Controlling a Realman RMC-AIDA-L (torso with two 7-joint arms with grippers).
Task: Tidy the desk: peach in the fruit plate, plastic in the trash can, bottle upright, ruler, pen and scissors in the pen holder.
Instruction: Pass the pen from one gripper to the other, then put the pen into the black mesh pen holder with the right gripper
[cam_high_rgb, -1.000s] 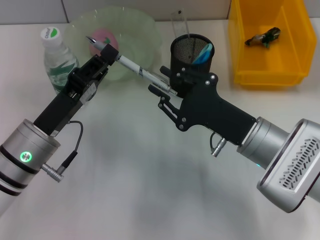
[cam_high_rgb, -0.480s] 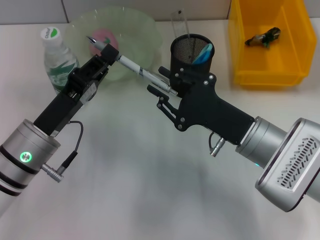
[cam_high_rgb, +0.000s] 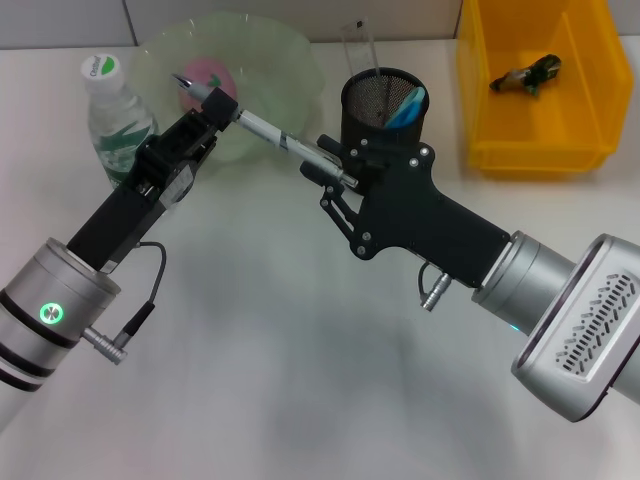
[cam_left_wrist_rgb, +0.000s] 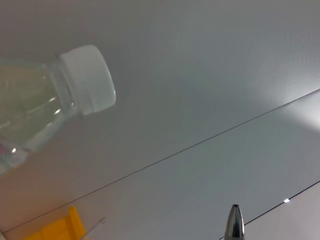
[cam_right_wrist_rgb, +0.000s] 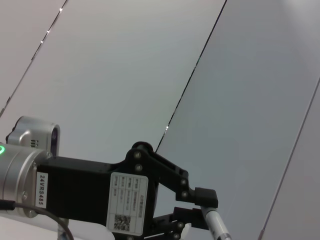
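While your left gripper (cam_high_rgb: 215, 103) is clamping its fingers on the upper part of the pen (cam_high_rgb: 262, 132), holding it slanted above the desk (cam_high_rgb: 250, 330), your right gripper (cam_high_rgb: 335, 182) is closing around the pen's lower end, its fingers touching the barrel just in front of the pen holder (cam_high_rgb: 384, 104). Behind the pen, you are seeing the peach (cam_high_rgb: 208, 75) lying in the fruit plate (cam_high_rgb: 285, 60), the bottle (cam_high_rgb: 115, 118) standing upright beside it, and the yellow trash can (cam_high_rgb: 480, 90) holding a dark scrap.
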